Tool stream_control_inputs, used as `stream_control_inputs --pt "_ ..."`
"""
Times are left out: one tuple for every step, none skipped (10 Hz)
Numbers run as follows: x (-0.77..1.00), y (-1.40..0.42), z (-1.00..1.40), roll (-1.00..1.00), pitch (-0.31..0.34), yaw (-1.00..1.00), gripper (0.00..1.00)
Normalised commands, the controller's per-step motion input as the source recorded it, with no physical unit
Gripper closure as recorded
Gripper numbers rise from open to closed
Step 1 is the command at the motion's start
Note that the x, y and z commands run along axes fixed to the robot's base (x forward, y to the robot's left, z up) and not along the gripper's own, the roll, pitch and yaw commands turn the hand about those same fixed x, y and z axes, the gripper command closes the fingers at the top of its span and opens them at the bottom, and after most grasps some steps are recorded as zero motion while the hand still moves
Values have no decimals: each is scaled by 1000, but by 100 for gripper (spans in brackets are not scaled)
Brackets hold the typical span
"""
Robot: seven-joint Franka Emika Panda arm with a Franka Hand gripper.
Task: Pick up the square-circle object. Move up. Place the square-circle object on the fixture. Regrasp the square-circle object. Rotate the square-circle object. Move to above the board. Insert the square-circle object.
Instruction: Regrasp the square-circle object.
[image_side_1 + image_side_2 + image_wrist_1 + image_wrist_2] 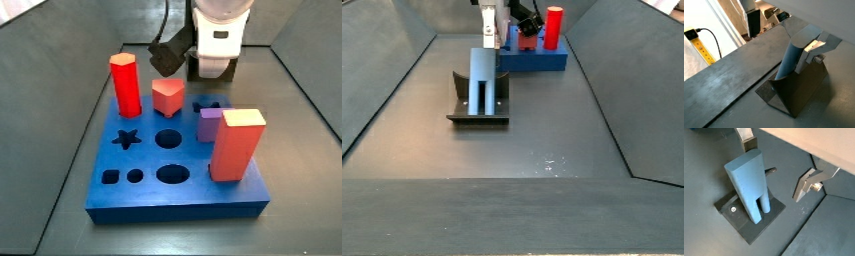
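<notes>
In this side view the square-circle object leans at a slant on the fixture, its two thin prongs reaching down to the dark base plate on the grey floor. The gripper is directly above the bar's top end; whether its fingers touch the bar cannot be told. Farther back and to the right lies the blue board, bearing a red peg that rises from it.
</notes>
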Motion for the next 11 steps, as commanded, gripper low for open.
stream_control_inputs --pt "462 -35 -40 153 111 73 0" --pt "449 -35 -47 154 114 71 0" --pt "442 -35 -47 156 114 69 0" --pt "432 -34 -43 158 115 69 0" --pt "421 -35 -42 159 116 68 0" --pt "414 -35 -44 160 116 67 0" --pt "402 -35 -46 162 118 68 0" --pt "398 -35 -46 162 119 68 0" --pt "396 -35 -46 162 120 68 0" --pt "395 -35 -47 162 120 68 0" --pt "393 -34 -47 161 121 69 0"
